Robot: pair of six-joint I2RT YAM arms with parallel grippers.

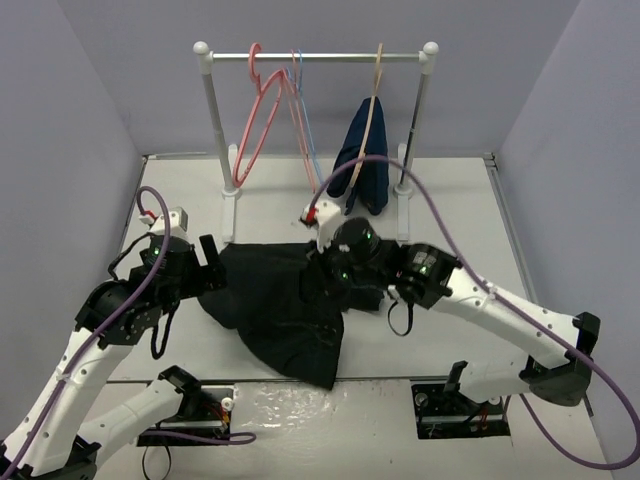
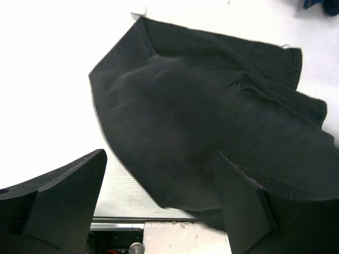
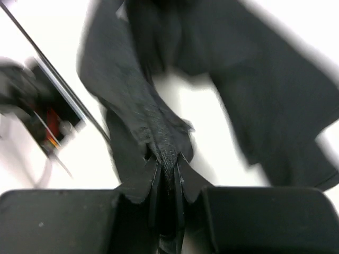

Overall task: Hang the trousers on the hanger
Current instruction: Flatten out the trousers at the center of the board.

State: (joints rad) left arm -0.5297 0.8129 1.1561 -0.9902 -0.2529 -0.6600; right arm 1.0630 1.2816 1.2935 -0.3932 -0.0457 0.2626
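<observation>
While the thin salmon-pink plastic triangular hanger (image 1: 262, 115) hangs by its hook from the metal rail (image 1: 315, 57) at the far edge of the white bench (image 1: 460, 200), the long black fabric trousers (image 1: 280, 310) lie crumpled mid-bench, reaching toward the near edge. From above, the left end effector (image 1: 212, 262) sits just beside the trousers' left side, and the right end effector (image 1: 322, 285) is holding up part of the cloth. A navy-blue garment (image 1: 365, 160) hangs further right on the rail.

From the left wrist, the left end effector (image 2: 159, 156) has its fingers spread wide, gripping nothing, the trousers (image 2: 201, 106) lying beyond them.

From the right wrist, the right end effector (image 3: 167, 169) is pinched together on a raised fold of the trousers (image 3: 265, 79).
</observation>
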